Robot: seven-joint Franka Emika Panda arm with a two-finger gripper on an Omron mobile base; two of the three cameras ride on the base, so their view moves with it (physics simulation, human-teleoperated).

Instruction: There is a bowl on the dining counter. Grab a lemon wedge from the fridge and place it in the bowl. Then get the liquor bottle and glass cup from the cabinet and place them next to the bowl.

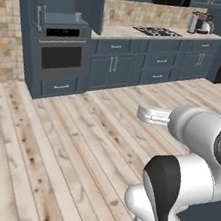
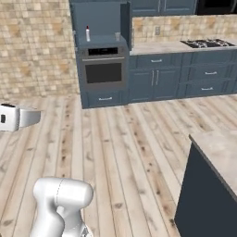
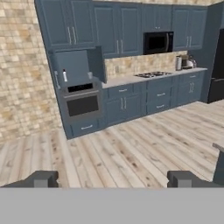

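My gripper [image 3: 113, 179] hangs open over the wooden floor, its two dark fingertips [image 3: 41, 178] wide apart with nothing between them. It faces the far kitchen wall from a few metres away. Above the wall oven a cabinet [image 3: 74, 65] stands with its doors open. On its shelf are a small white liquor bottle [image 3: 64, 76] with a red cap and a glass cup [image 3: 89, 75]. Both also appear in the right base view, the liquor bottle [image 2: 87, 33] left of the glass cup [image 2: 117, 36]. The black fridge [image 3: 216, 65] stands shut at the far right. The bowl and lemon wedge are out of view.
A corner of the dining counter [image 2: 217, 157] juts in close on my right. Blue base cabinets with a stove top [image 3: 151, 75] and a coffee machine [image 3: 183, 62] line the back wall. The wall oven [image 3: 82, 105] sits under the open cabinet. A brick wall [image 3: 22, 78] closes the left side.
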